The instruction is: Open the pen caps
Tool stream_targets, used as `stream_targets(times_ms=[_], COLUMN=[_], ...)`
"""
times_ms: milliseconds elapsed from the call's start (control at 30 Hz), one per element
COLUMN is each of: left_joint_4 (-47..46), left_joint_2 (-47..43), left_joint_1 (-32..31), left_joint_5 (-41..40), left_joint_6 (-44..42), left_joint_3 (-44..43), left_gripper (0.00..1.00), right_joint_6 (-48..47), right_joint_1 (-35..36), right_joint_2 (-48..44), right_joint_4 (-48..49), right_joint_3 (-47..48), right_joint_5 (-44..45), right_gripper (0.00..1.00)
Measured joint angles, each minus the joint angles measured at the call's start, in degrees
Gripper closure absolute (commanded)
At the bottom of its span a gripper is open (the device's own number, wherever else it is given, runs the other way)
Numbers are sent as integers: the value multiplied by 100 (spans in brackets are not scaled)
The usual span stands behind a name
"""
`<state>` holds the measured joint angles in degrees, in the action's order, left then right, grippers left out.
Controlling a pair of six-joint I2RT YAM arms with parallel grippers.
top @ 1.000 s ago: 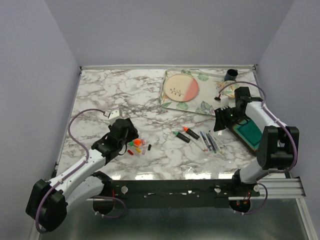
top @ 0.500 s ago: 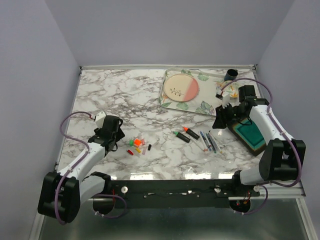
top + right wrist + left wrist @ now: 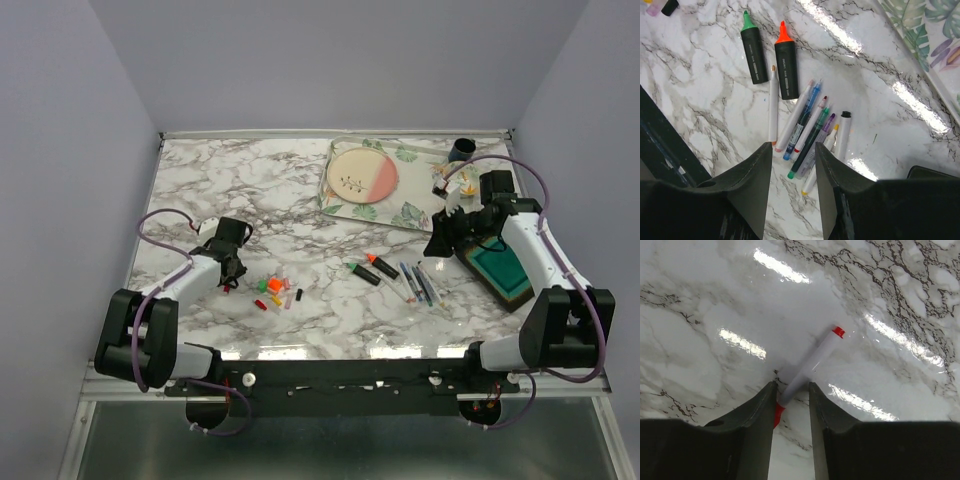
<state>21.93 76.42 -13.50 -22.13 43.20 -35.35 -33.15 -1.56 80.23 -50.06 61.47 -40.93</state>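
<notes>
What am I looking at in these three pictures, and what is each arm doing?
These are two robot arms bolted to a marble table, each ending in a two-finger gripper. The wide picture looks down from above; the other two come from wrist cameras. The left gripper is closing on a white pen with red ends. The right gripper is open, empty, above a row of thin pens and two highlighters. Loose caps lie in a small heap near the left gripper, and a leafy tray with a plate sits farther back.
</notes>
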Motion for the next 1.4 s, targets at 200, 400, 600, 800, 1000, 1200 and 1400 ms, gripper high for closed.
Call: stream_targets(times_ms=[200, 400, 600, 800, 1000, 1200, 1400], left_joint_4=[-2, 7, -9, -852, -2559, -3945, -4745], left_joint_2=[66, 190, -378, -2194, -2712, -2308, -1174], left_joint_1=[7, 31, 39, 42, -334, -2039, -3187], left_joint_5=[116, 299, 560, 1692, 3545, 3871, 3626], left_joint_6=[-138, -363, -507, -649, -389, -83, -9], left_joint_3=[-57, -186, -118, 299, 645, 640, 201], left_gripper=[88, 100, 100, 100, 100, 100, 100], right_joint_6=[0, -85, -463, -1040, -1456, -949, 682], right_joint_1=[0, 0, 0, 0, 0, 2, 2], right_joint_2=[-57, -192, -678, -1506, -2579, -2247, -1727], right_joint_4=[-7, -46, -181, -245, 72, 372, 1397], right_joint_3=[0, 0, -4, -254, -1300, -1401, -1408], right_joint_5=[-76, -254, -898, -1895, -3023, -3685, -4030], right_gripper=[53, 54, 54, 20, 0, 12, 2])
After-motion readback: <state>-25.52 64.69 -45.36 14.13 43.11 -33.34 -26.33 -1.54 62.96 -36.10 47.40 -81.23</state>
